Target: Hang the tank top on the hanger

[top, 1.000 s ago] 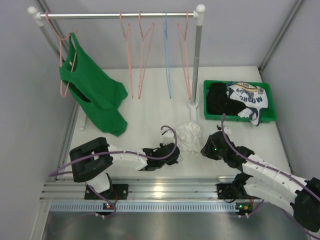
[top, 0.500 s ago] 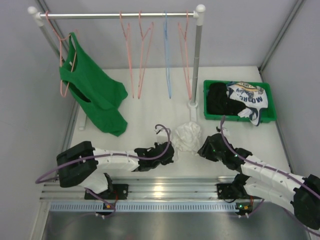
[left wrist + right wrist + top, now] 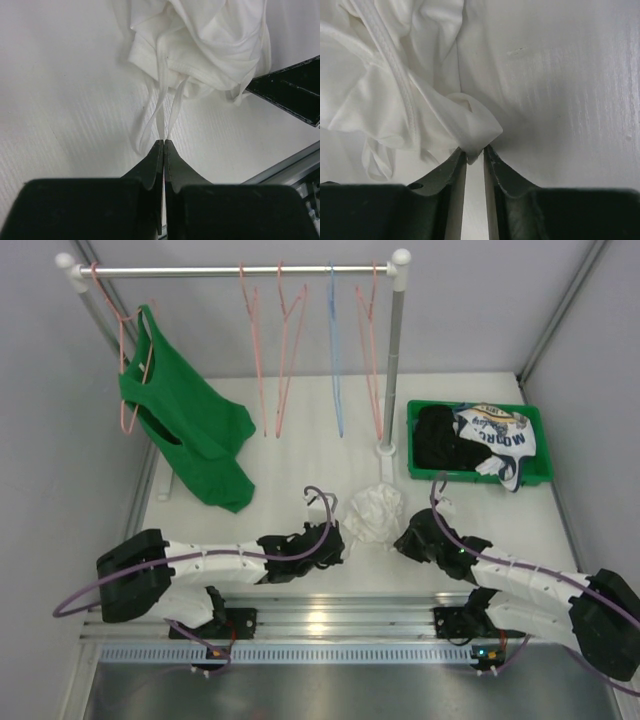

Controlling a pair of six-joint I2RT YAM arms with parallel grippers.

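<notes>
The white tank top (image 3: pixel 374 512) lies crumpled on the table between my two grippers. My left gripper (image 3: pixel 341 537) is just left of it, shut on two thin straps (image 3: pixel 160 100) that run from the bunched tank top (image 3: pixel 210 40) into the left gripper (image 3: pixel 164 142). My right gripper (image 3: pixel 399 532) is at its right side. In the right wrist view the right gripper (image 3: pixel 475 152) has a narrow gap, with a fold of the tank top (image 3: pixel 395 75) between the tips. Pink wire hangers (image 3: pixel 287 340) hang empty on the rail at the back.
A green tank top (image 3: pixel 185 430) hangs on a pink hanger at the rail's left end. A blue wire hanger (image 3: pixel 335 350) hangs among the pink ones. The rack's right post (image 3: pixel 393 360) stands just behind the white top. A green bin (image 3: pixel 430 403) with dark and lettered garments is back right.
The left gripper has closed on the straps, and its arm has stretched out to the left. The right gripper has slid in to the cloth and narrowed on a fold.
</notes>
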